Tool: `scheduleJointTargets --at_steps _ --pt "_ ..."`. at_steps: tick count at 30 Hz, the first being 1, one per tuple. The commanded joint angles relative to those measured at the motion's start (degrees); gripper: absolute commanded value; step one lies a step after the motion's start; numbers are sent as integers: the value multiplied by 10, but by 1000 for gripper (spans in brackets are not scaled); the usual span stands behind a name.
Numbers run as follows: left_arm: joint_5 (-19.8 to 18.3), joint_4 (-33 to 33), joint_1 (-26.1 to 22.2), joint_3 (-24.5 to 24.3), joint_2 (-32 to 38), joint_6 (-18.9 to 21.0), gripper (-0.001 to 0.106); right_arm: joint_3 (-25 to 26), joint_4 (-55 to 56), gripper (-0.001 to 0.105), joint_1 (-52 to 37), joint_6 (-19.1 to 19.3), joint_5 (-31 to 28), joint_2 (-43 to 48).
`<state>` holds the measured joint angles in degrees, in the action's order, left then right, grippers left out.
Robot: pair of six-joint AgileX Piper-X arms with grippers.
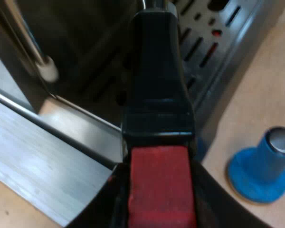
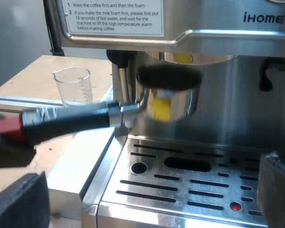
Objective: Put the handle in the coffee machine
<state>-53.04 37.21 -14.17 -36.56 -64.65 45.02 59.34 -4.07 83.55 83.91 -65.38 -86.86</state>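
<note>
Left gripper (image 1: pixel 161 204) jaws clamping holder (image 1: pixel 156 90), right gripper (image 2: pixel 147 197) jaws apart, blue tamper (image 1: pixel 263 166), measuring glass (image 2: pixel 73 85) nearby

This looks like a robotics test bench rather than a home kitchen. A stainless espresso machine (image 2: pixel 228 42) with a printed instruction label (image 2: pixel 115 16) stands on a bare, pale wooden table (image 2: pixel 23 78) before a plain grey wall (image 2: pixel 14 28), with a brushed metal block (image 1: pixel 38 161) beside its base. A graduated measuring glass (image 2: pixel 73 85) and a blue tamper (image 1: pixel 261 166) stand near the machine. The left gripper (image 1: pixel 161 209) clamps its black jaws on the red end of a holder (image 2: pixel 173 97).
</note>
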Motion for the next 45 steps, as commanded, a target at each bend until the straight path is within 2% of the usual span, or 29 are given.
scheduleJointTargets --at_steps 1,9,15,19,24,33,39,45 --pt "-56 -14 0 -22 -6 1 0 1 -4 89 0 9 -4 1" --pt "-63 -14 4 -51 -31 11 0 1 -4 89 0 9 -4 1" --pt "-63 -14 40 -58 -31 15 0 1 -4 89 0 9 -4 1" --pt "-50 -17 65 -57 -31 18 0 1 -4 89 0 9 -4 1" --pt "-28 -49 63 -57 -31 57 0 1 -4 89 0 9 -4 1" --pt "-3 -54 63 -57 -31 66 0 1 -4 89 0 9 -4 1" --pt "-4 -54 61 -57 -30 89 0 1 -4 89 0 9 -4 1" --pt "-24 -54 61 -57 -28 90 0 1 -4 89 0 9 -4 1"
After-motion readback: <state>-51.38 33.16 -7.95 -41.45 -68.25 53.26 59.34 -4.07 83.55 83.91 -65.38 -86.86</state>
